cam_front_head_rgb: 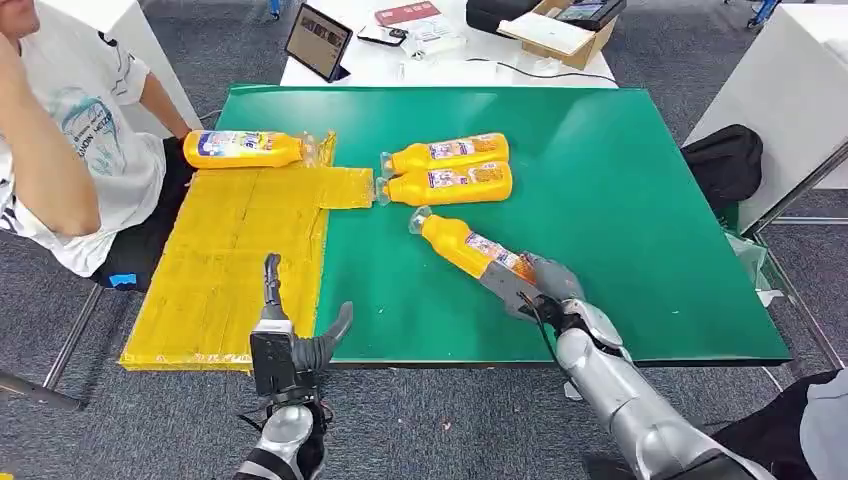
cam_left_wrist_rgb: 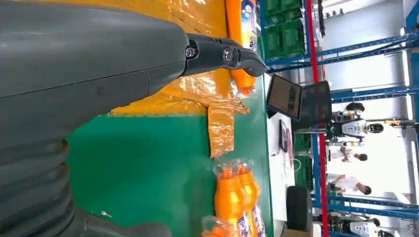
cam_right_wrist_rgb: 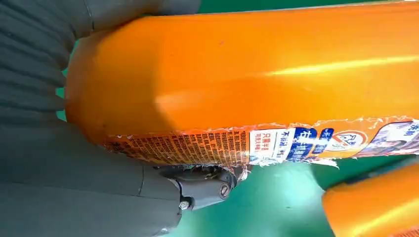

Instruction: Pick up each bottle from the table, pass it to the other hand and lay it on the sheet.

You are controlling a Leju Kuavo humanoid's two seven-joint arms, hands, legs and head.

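Observation:
My right hand (cam_front_head_rgb: pixel 535 284) grips the base of an orange bottle (cam_front_head_rgb: pixel 468 246) that lies slanted on the green table (cam_front_head_rgb: pixel 620 200), cap pointing away from me; up close the same bottle (cam_right_wrist_rgb: pixel 247 74) sits against my palm. Two more orange bottles (cam_front_head_rgb: pixel 450 152) (cam_front_head_rgb: pixel 452 183) lie side by side behind it, and appear as a pair of bottles (cam_left_wrist_rgb: pixel 237 195) in the left wrist view. Another bottle (cam_front_head_rgb: pixel 242 148) lies at the far end of the yellow sheet (cam_front_head_rgb: pixel 240 260). My left hand (cam_front_head_rgb: pixel 290 335) hovers open at the table's near edge, by the sheet.
A person in a white shirt (cam_front_head_rgb: pixel 70 140) sits at the left, close to the sheet. Behind the green table stands a white table (cam_front_head_rgb: pixel 450 60) with a tablet (cam_front_head_rgb: pixel 318 42) and a box (cam_front_head_rgb: pixel 560 30). A black bag (cam_front_head_rgb: pixel 725 165) lies at the right.

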